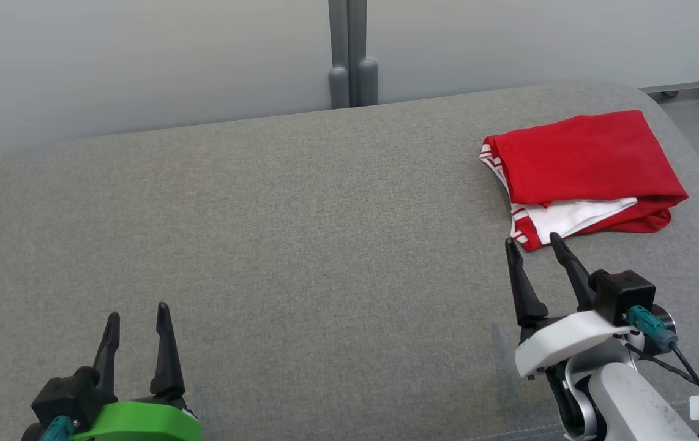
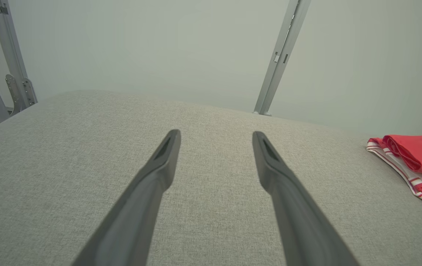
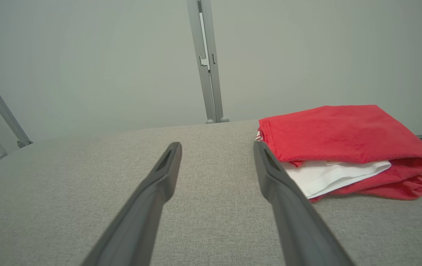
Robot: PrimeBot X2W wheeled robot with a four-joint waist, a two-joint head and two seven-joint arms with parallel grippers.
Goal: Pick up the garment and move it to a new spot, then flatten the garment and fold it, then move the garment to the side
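Both pincers sit low and near: the left gripper (image 1: 138, 310) spread and empty over bare grey upholstery (image 1: 300, 233), the right gripper (image 1: 533, 239) likewise spread, its tips just short of the red garment (image 1: 582, 159) and pinching nothing. White-trimmed, it lies folded in layers toward the far right of the surface. Folding and the shift aside look done, though whether the lower layers lie square is hard to tell; little seems left.

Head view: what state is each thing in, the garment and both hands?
Red-and-white garment: folded, lying at the far right of the grey fabric surface, not gripped.
Left hand: open, empty, away from the garment.
Right hand: open, empty, fingertips near the garment's front edge.
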